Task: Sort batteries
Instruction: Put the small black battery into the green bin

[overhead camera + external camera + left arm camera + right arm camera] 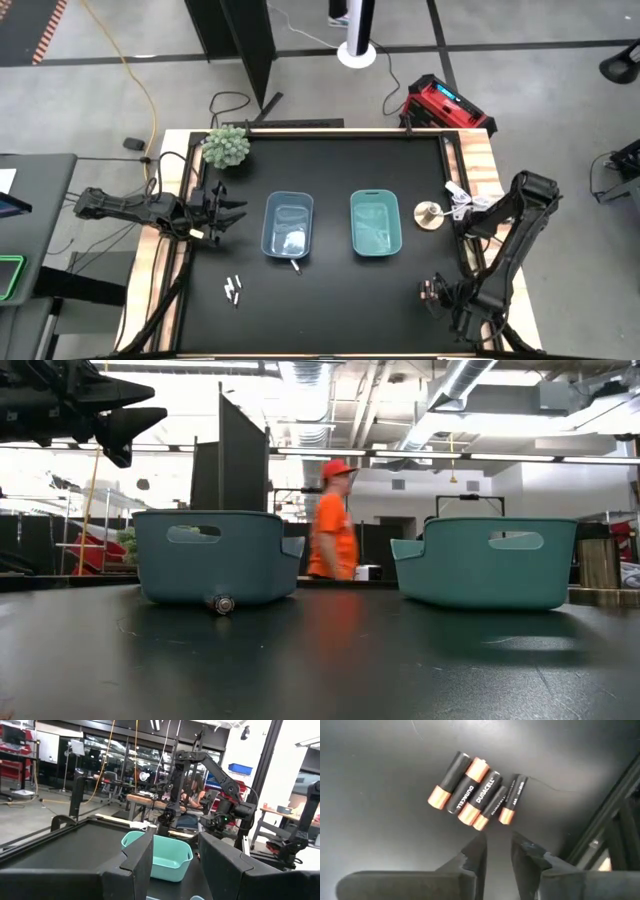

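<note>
Several dark batteries (477,795) with coppery ends lie side by side on the black table, near its right front corner. My right gripper (497,852) hangs above them, pointing down, open by a narrow gap and touching nothing; the high view shows my right gripper (436,293). A few whitish batteries (233,288) lie near the table's left front. One more battery (222,603) lies on the table at the blue bin's (288,225) near wall. My left gripper (218,212) waits open above the table's left side.
A teal bin (375,222) stands right of the blue one at mid-table. A small plant (226,147) sits at the far left corner and a round tan object (430,213) at the right. A person in orange (330,530) stands beyond the table.
</note>
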`<act>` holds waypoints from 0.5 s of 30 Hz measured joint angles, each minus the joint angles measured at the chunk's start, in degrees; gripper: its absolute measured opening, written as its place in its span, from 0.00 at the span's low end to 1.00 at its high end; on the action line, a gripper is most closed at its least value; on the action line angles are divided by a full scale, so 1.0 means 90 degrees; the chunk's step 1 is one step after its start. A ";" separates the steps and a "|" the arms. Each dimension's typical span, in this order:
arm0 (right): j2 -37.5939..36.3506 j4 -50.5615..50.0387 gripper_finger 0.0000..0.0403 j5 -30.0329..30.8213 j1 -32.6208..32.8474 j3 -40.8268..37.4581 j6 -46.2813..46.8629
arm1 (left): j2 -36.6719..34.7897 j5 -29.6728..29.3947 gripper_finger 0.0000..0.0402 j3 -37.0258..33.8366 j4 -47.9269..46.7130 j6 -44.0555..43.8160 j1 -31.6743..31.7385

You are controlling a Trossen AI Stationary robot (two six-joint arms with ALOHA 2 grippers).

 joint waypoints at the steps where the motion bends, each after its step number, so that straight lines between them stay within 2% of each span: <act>1: 0.0060 0.0041 0.27 0.0000 -0.0027 -0.0023 0.0002 | 0.0000 0.0000 0.38 0.0000 -0.0021 0.0000 0.0000; 15: 0.0315 -0.0088 0.33 -0.0052 -0.0098 -0.0195 -0.0025 | 0.0000 0.0000 0.38 0.0002 -0.0366 -0.0075 0.0000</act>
